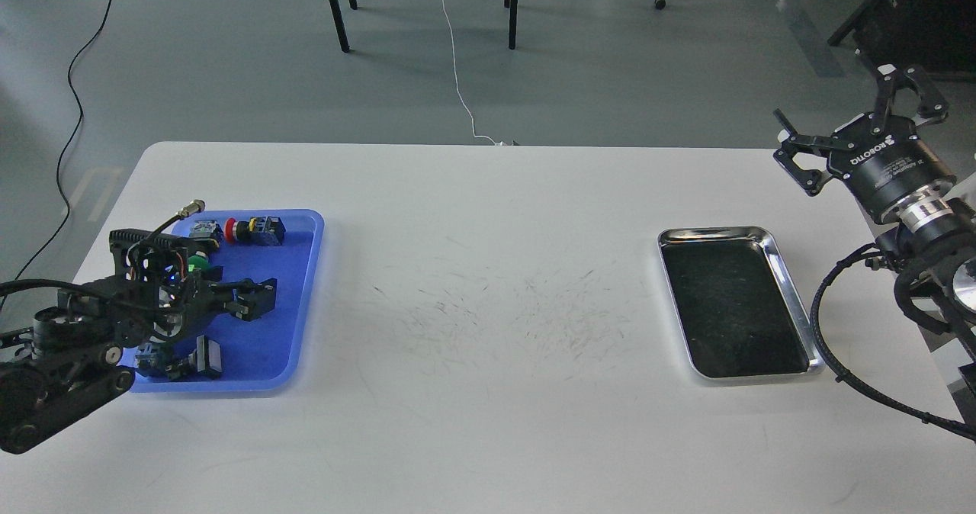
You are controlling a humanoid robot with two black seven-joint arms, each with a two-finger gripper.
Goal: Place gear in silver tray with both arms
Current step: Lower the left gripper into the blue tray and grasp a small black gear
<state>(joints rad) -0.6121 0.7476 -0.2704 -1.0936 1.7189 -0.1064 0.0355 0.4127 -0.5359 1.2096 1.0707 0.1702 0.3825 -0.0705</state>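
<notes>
The silver tray (733,306) lies empty on the right of the white table. My right gripper (827,98) is open and empty, raised behind and to the right of the tray, past the table's far right corner. My left gripper (257,298) hangs low over the blue plastic tray (299,270) on the left. Its dark fingers stand close together, and I cannot tell whether they hold anything. No gear shows clearly; the gripper and arm hide part of the blue tray.
The blue tray holds a red-button switch (255,229), a green button (199,261) and dark parts (191,361) at its near end. A scuffed stretch of white table (496,316) separates the two trays. Chair legs and cables are on the floor behind.
</notes>
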